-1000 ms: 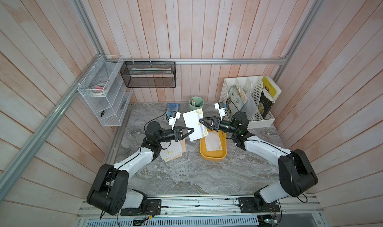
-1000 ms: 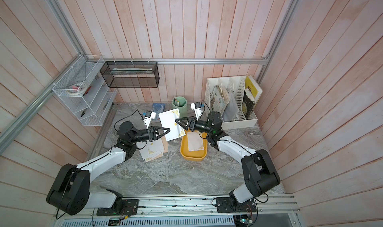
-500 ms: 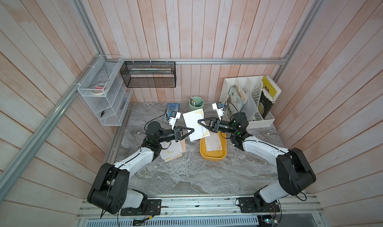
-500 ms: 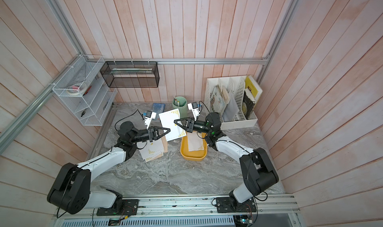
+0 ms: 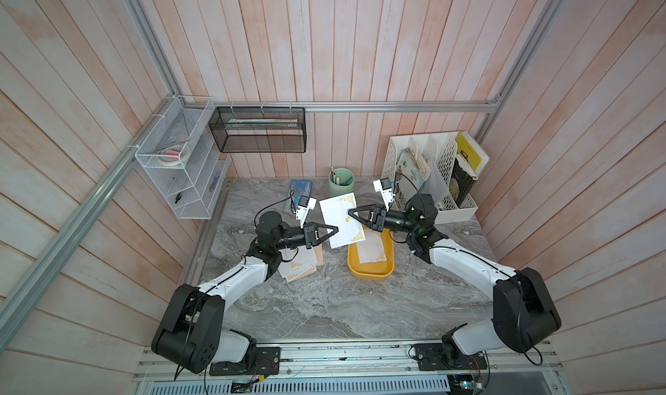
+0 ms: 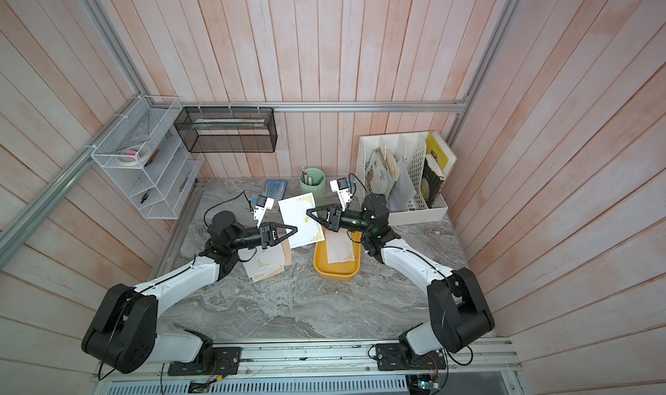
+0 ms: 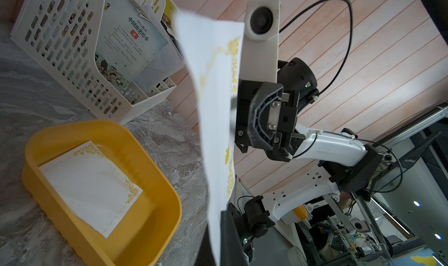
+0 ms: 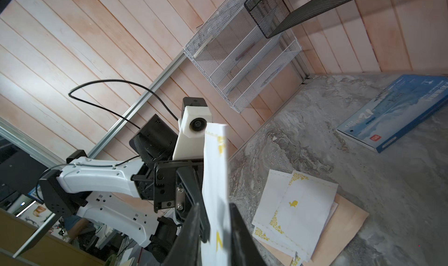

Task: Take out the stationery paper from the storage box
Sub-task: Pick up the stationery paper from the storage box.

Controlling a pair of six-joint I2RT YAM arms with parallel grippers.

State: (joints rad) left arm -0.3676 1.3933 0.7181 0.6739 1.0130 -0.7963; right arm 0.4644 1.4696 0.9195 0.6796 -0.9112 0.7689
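Stationery paper [image 5: 298, 265] lies nearest as a loose pile of white and peach-tan sheets, flat on the marble table [image 5: 342, 303] under the left arm. Just beside it, the storage box [image 5: 371, 275] holds one gold-cornered sheet [image 5: 373, 249].

Above these and a little farther back, another white sheet [image 5: 342, 218] hangs in the air between the two arms. The left gripper [image 5: 336, 228] is pinched on its near edge and the right gripper [image 5: 350, 212] is still closing on the opposite edge; both wrist views show the paper between the fingers.

This looks like a mid-air hand-over, with the box not yet emptied. Next, one gripper should let go before either arm pulls — otherwise the thin sheet may tear or crumple — and the sheet then likely belongs on the pile.

Farthest back, the blue booklet [image 5: 302, 188] and the white file organizer [image 5: 456, 213] play no part.
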